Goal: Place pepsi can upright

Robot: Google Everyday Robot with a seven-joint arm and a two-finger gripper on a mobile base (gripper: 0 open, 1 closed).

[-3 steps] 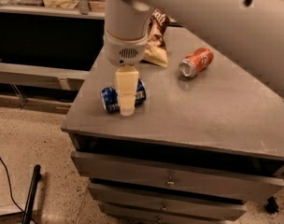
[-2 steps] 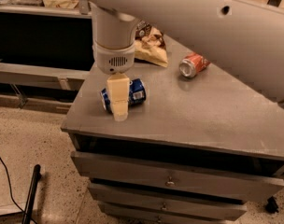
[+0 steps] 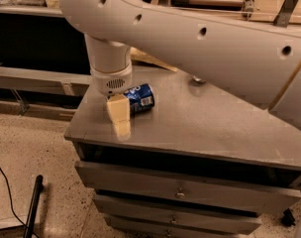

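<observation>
The pepsi can, dark blue with a white label patch, lies on its side on the grey cabinet top near the front left corner. My gripper hangs from the white arm just left of and in front of the can, its cream finger pointing down to the cabinet top. The finger partly covers the can's left end. The gripper is beside the can, not around it as far as I can see.
The large white arm spans the upper view and hides the back of the cabinet top. Drawers sit below the top. A dark shelf unit stands at the left. A black pole and cable lie on the speckled floor.
The gripper has shifted left and toward the front edge, off the can's middle. The arm now hides the orange-red can and snack bag.
</observation>
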